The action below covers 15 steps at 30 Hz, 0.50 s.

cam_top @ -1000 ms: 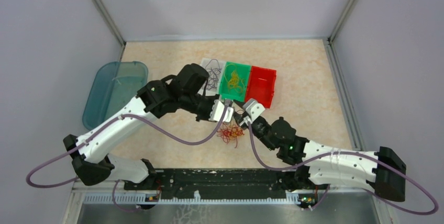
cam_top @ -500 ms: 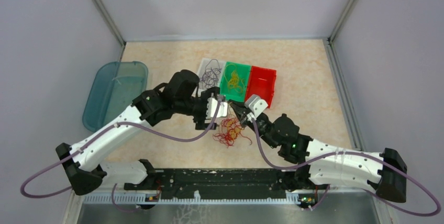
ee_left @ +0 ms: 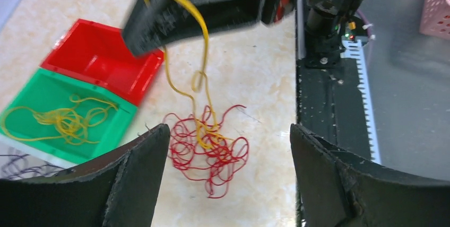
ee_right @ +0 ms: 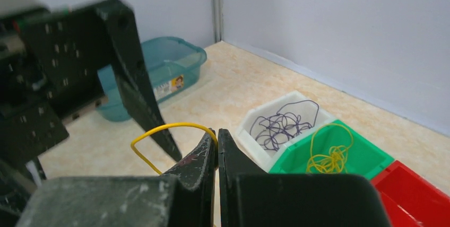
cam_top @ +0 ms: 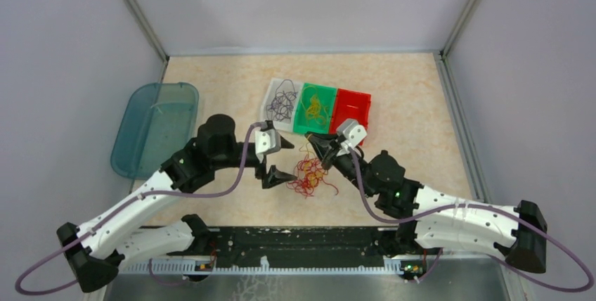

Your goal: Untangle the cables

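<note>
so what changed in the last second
The left gripper opened and drew back leftward, away from the right one. The right gripper closed on a yellow cable that trails down into the red tangle. The tangle shifted, while the red bin and teal tub stayed put.

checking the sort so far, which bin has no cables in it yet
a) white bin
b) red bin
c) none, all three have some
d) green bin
B: the red bin shows only its bare floor, while the green bin holds yellow cables and the white bin holds dark cables.
</note>
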Each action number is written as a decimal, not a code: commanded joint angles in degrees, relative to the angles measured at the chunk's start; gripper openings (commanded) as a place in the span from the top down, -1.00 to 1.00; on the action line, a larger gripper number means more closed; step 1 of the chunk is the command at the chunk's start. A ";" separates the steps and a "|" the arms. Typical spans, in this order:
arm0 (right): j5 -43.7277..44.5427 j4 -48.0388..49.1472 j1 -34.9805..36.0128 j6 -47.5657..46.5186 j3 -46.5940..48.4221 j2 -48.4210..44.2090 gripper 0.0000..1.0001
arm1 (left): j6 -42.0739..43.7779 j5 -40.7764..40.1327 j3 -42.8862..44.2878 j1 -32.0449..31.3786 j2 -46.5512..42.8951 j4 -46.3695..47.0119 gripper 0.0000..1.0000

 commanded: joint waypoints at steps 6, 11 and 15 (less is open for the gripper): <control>-1.37 4.38 0.43 12.73 4.63 -2.44 1.00 | -17.25 2.25 -9.08 -0.02 -1.05 25.59 -0.75; -3.44 5.52 0.45 15.75 6.48 -0.87 1.00 | -16.38 -1.10 -9.84 -0.02 2.12 29.13 -0.75; -4.19 5.15 0.43 17.29 7.87 -0.41 1.00 | -19.30 3.68 -9.84 0.02 4.38 31.48 -0.66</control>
